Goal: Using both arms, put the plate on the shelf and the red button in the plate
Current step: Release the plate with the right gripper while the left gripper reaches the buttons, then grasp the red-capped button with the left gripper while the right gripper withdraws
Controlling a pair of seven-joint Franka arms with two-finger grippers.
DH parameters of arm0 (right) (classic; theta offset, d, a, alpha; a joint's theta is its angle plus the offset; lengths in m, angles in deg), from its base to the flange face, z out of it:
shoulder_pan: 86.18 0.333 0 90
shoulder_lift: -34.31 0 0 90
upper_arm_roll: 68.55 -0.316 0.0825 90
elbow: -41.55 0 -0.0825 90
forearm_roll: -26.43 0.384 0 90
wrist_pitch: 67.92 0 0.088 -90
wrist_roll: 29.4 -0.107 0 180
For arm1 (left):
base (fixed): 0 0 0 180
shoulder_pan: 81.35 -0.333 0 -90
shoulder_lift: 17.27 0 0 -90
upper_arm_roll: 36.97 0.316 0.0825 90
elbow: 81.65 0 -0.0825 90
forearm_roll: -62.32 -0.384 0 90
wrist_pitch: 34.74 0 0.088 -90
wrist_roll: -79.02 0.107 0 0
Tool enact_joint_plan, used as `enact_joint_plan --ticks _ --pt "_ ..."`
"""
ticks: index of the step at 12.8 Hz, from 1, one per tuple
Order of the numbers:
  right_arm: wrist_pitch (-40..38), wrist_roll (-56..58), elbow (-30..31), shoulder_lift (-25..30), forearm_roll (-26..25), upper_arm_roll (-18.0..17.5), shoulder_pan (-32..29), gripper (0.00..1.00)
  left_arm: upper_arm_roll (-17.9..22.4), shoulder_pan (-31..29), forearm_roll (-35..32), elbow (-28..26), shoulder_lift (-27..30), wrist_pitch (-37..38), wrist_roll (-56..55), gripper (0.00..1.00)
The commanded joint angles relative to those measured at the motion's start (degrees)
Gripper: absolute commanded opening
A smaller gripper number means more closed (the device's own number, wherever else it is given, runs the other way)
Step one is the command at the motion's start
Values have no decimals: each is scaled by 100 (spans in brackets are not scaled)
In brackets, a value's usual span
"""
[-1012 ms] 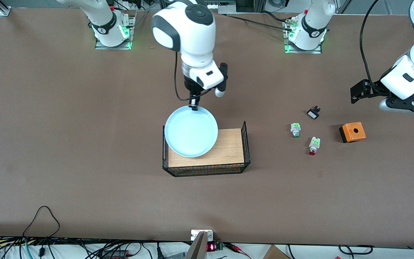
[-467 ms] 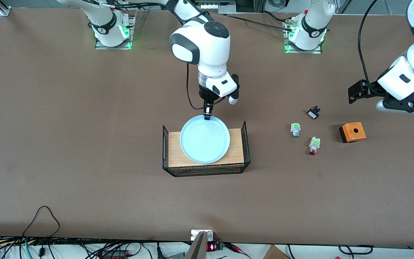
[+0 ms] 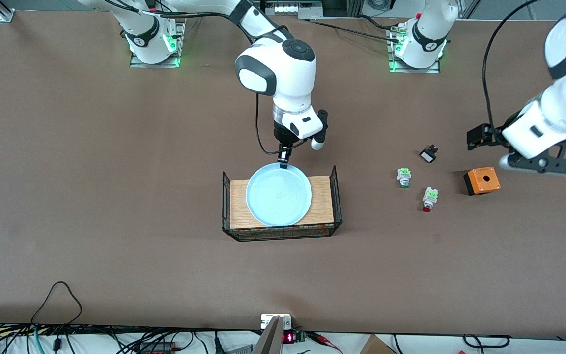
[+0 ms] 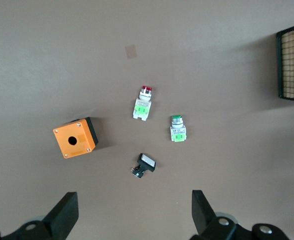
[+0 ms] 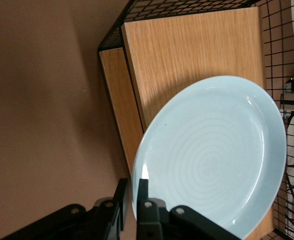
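The right gripper (image 3: 283,162) is letting go of the rim of the pale blue plate (image 3: 278,194) at the plate's edge farthest from the front camera. In the right wrist view its fingers (image 5: 143,200) are slightly open around that rim, one on each face. The plate sits over the wooden board (image 3: 320,199) inside the black wire basket (image 3: 334,196) near the middle of the table, covering much of the board; whether it already rests flat on the wood cannot be told.

The left gripper (image 3: 538,162) hangs over the table at the left arm's end, high above and beside the orange box with a hole (image 3: 482,180). The left wrist view shows its two fingers (image 4: 62,215) spread wide apart with nothing between them. The red button (image 3: 429,198) lies on the table toward the middle from the orange box and slightly nearer to the front camera, its red cap pointing at that camera. It is well apart from the left gripper and untouched.

Close to the red button lies the green-capped button (image 3: 404,177), and a small black switch with a white face (image 3: 428,155) lies farther from the front camera than both. No writing on any of these can be read. Nothing stands between the left gripper and the red button.
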Motion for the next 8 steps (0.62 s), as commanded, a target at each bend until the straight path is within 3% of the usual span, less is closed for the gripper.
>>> enact_joint_plan --ticks 1,3,5,8 --pt "-74 -188 -118 4 -41 57 84 100 31 -48 116 239 -634 70 118 100" --pt "-415 -152 -127 345 90 48 -99 100 40 -75 90 38 -968 -647 486 100" --pt "-916 -178 -153 749 878 100 -284 100 31 -110 90 -269 -1250 -1464 707 100" --pt "-1724 -222 -145 1365 1304 92 -837 100 31 -84 81 -1156 -1391 -2651 717 100"
